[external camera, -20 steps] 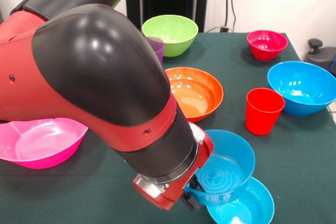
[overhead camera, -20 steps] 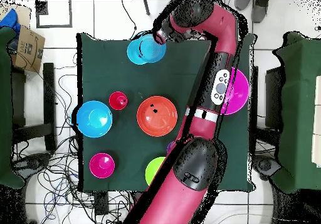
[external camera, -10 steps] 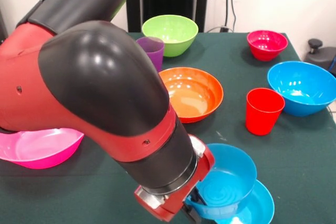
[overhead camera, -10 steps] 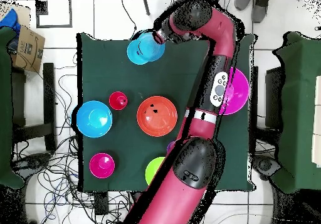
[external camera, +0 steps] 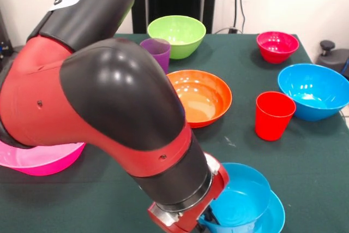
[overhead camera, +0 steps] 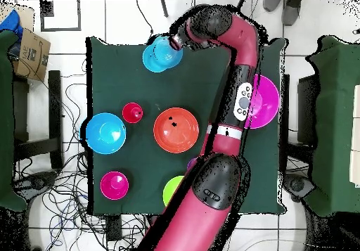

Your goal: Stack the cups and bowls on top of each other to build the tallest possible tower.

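My gripper is shut on the near-left rim of a small blue bowl. That bowl sits low over a second small blue bowl, nearly nested in it, at the table's front edge. The overhead view shows the gripper beside the overlapping blue pair. The orange bowl stands mid-table, with a red cup to its right. A purple cup stands in front of the lime green bowl. My arm hides much of the large pink bowl.
A large blue bowl sits at the right edge and a small red-magenta bowl behind it. My arm's bulky elbow fills the left half of the front view. Cables and a cardboard box lie beyond the table.
The gripper has carried the small blue bowl toward the front edge and down, from offset above the other small blue bowl to lower but still off-centre over it.
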Available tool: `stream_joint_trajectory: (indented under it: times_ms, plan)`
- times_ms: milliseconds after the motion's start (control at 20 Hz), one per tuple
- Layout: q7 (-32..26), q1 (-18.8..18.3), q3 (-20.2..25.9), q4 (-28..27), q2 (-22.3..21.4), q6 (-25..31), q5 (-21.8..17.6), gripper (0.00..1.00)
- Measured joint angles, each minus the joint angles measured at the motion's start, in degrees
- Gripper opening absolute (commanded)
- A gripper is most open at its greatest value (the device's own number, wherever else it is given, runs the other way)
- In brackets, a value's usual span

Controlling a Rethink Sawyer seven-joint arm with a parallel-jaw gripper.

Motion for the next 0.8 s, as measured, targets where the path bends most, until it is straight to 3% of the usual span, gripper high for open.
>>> stream_joint_trajectory:
  times_ms: [800]
  plan:
    - [11.1, 1.4, -8.8, 6.4, -0.2, -5.2, 8.2, 0.00]
